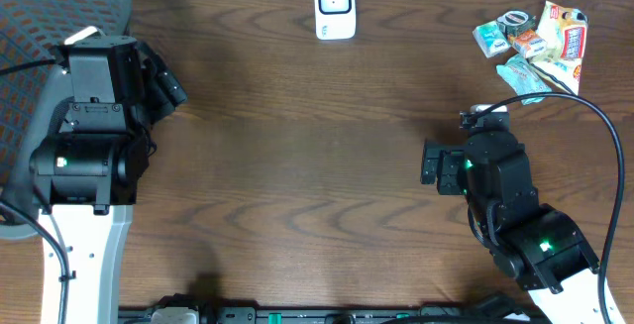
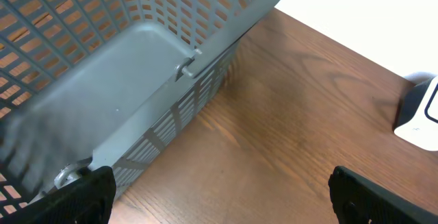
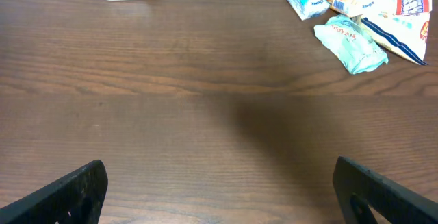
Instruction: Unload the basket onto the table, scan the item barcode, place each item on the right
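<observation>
Overhead, the barcode scanner (image 1: 335,6) stands at the table's (image 1: 297,165) far edge, the snack packets (image 1: 535,39) heaped at the far right corner, broad bare wood between for carrying one across. Left wrist view: the left gripper (image 2: 219,195) hangs spread and empty beside the grey mesh basket (image 2: 137,66), likely the drop-off. Right wrist view: the right gripper (image 3: 219,186), wide and empty, faces the packets, the mint-green pouch (image 3: 352,44) nearest.
</observation>
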`<state>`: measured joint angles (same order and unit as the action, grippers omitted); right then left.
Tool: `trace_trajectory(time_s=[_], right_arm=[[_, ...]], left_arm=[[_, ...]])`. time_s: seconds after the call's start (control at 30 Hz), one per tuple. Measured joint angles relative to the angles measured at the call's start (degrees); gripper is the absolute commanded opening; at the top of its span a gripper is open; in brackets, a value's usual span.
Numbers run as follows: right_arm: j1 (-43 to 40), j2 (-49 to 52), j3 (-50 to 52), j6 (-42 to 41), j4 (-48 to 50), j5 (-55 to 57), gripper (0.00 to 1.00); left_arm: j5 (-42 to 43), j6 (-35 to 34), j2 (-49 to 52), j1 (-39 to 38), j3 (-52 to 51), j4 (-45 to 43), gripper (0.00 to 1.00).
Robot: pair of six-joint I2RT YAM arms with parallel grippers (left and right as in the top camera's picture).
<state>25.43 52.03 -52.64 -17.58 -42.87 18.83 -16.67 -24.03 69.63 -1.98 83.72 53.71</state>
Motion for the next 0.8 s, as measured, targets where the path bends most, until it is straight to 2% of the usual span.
trace_trajectory(time_s=[0.53,0.8], right_arm=[[-0.2,-0.02,0.0,0.0,-0.28,-0.02,0.99],[-4.74,-3.28,1.84,0.28,-0.61,-2.6,0.99]], left_arm=[[0.02,0.0,0.0,0.0,0.0,0.0,0.98],[0.02,0.0,0.0,0.0,0.0,0.02,0.98]])
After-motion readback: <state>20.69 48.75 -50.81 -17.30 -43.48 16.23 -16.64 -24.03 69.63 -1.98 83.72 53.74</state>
